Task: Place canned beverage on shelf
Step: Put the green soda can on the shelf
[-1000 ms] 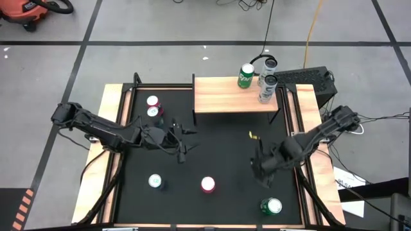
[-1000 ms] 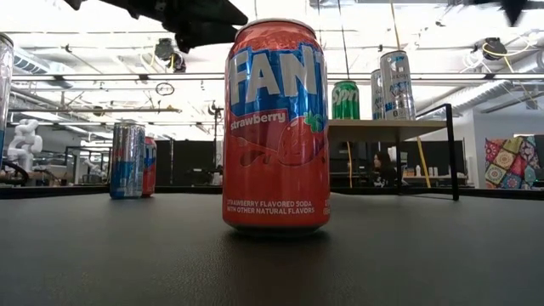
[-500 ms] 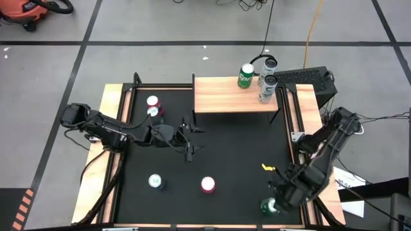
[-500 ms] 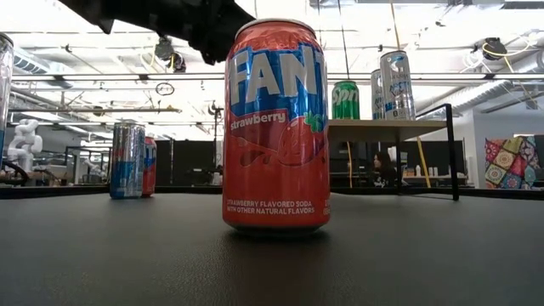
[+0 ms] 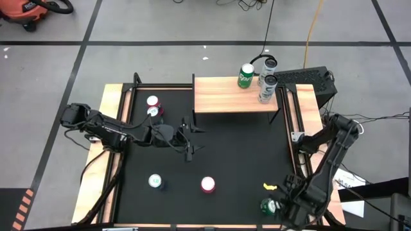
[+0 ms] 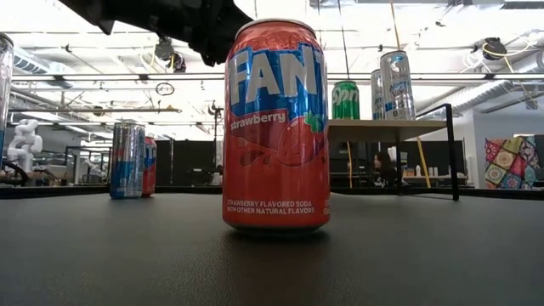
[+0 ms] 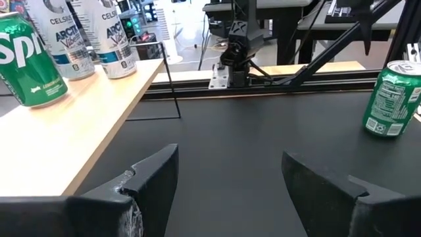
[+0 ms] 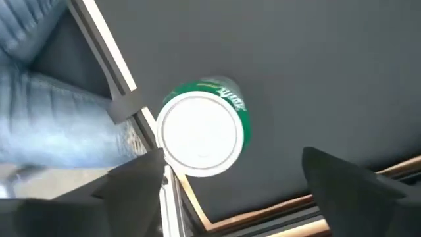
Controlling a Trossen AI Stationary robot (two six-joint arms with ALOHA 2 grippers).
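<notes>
Green can (image 5: 270,206), upright near the table's front right corner: we log it directly beneath our right gripper (image 5: 287,206), whose fingers (image 8: 135,178) stand wide apart on either side of its white lid, not touching it. Same can seen from our left wrist (image 7: 391,99), well ahead across the black table (image 5: 225,147). Left gripper (image 5: 191,138) hovers mid-table just in front of the shelf (image 5: 234,96), fingers (image 7: 148,174) spread, nothing between them. Shelf holds a green can (image 5: 246,76) and two silver cans (image 5: 268,82) at its right end. Red strawberry can (image 5: 208,185) stands at front centre.
</notes>
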